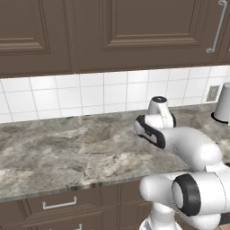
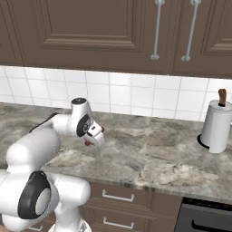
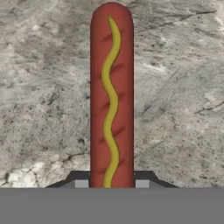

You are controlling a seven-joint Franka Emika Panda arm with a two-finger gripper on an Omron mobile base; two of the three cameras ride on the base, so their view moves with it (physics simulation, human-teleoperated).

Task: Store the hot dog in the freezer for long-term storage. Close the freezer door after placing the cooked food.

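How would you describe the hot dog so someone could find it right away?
Start at the grey marble counter under the white tiles. Above it, the gripper is shut on the hot dog, a reddish-brown sausage with a wavy yellow mustard line.

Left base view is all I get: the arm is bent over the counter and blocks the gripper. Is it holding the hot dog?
Observer: Yes. In the hand view the hot dog sits between the two fingertips, which touch it on both sides.
Operator: Which way does it point?
Observer: Straight out along the gripper, with the marble counter behind it.
Operator: Is the hand on the counter or off it?
Observer: In the right base view the gripper looks to hang just above the counter, angled down. I cannot tell whether the sausage tip touches.
Operator: Anything on the right under the counter?
Observer: A black appliance front beside the drawers.
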